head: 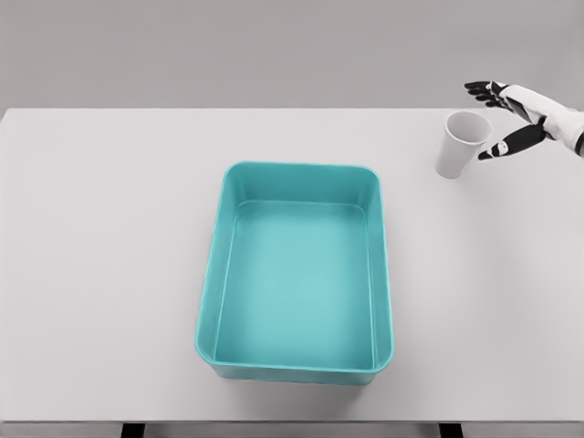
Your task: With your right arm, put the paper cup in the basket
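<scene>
**Risk of tipping the cup before the grasp**

The paper cup [462,143] stands upright on the table [109,228], well apart from the teal basket [297,356], at the far right. The right hand [513,114] is spread beside the rim, grasping nothing. If the thumb closes against the rim first, the light cup could be toppled or pushed away. The left arm is not seen.
</scene>
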